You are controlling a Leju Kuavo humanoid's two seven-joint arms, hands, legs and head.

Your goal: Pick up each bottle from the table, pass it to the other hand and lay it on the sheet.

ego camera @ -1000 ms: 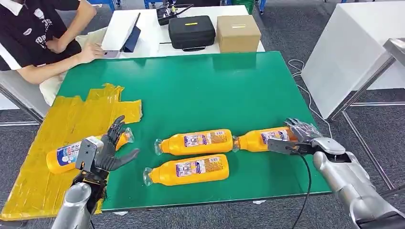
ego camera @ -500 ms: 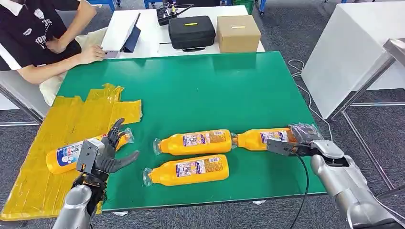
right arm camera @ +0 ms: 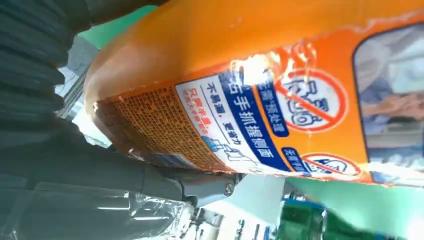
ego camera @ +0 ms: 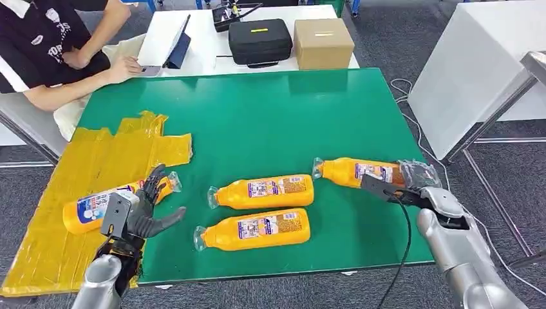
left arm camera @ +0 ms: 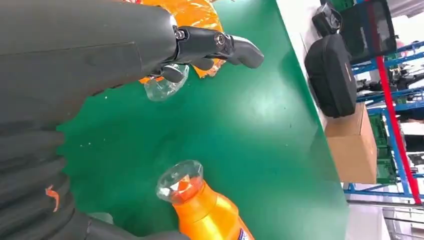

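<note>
On the green desk (ego camera: 270, 122) two bottles (ego camera: 261, 192) lie waiting while the right hand (ego camera: 412, 183), fingers clamped on a third bottle (ego camera: 357, 171), is mid-pickup, so next it likely must carry it toward the open, empty left hand (ego camera: 138, 209) beside the yellow sheet (ego camera: 96, 161).

Left hand (ego camera: 137, 209) hovers well above the table at the near left, fingers (ego camera: 154, 183) spread, holding nothing. Right arm reaches forward; right hand (ego camera: 412, 183) grips a bottle (ego camera: 357, 172) by its base.
</note>
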